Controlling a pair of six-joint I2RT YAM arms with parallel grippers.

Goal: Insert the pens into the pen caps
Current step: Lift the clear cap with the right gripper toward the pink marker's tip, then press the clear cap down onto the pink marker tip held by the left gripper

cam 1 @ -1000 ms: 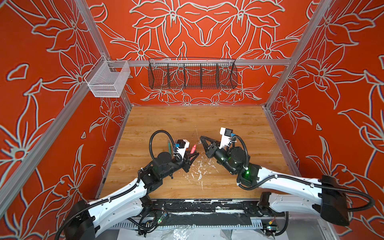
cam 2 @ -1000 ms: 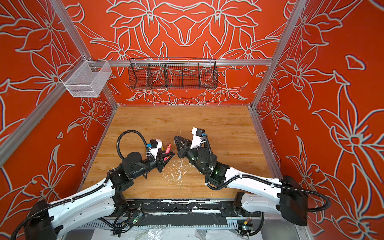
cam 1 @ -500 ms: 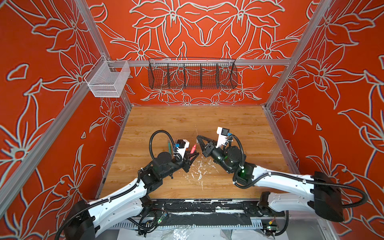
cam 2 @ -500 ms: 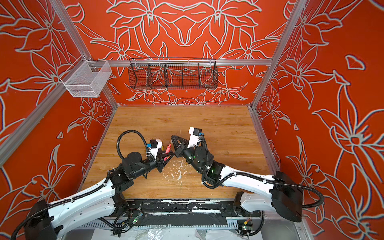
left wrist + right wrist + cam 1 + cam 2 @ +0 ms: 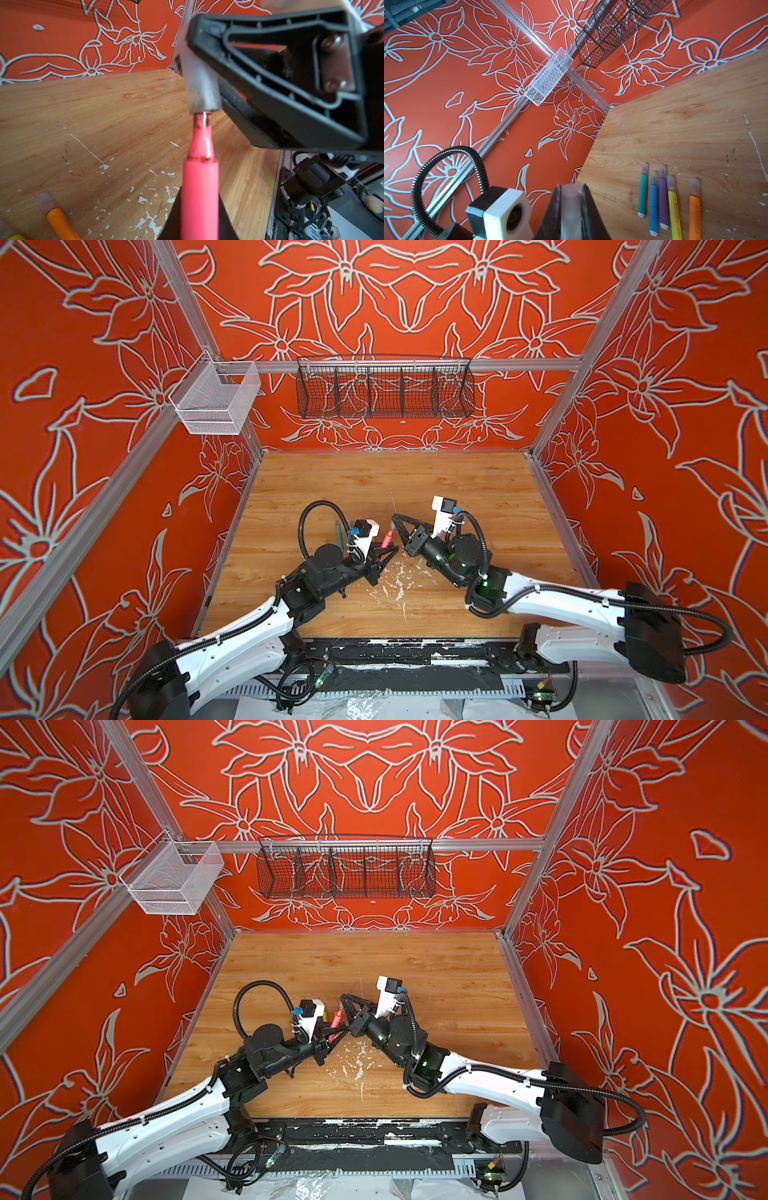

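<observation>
My left gripper (image 5: 199, 209) is shut on the pink pen (image 5: 200, 193), which points up and away from it. My right gripper (image 5: 571, 192) is shut on a clear-greyish pen cap (image 5: 570, 207). In the left wrist view the cap (image 5: 200, 83) sits over the very tip of the pink pen, whose tapered neck still shows. In both top views the two grippers meet at mid-table, left (image 5: 388, 549) and right (image 5: 395, 517), with the pink pen (image 5: 387, 537) between them. Green (image 5: 642, 193), blue (image 5: 653, 205), purple (image 5: 663, 199), yellow (image 5: 673, 209) and orange (image 5: 694, 212) pens lie capped in a row.
White flecks of debris (image 5: 399, 576) are scattered on the wooden table (image 5: 457, 489) in front of the grippers. A black wire basket (image 5: 384, 387) hangs on the back wall and a white mesh basket (image 5: 216, 400) on the left rail.
My right gripper has moved left with the cap, toward the pink pen's tip. The left gripper has stayed in place.
</observation>
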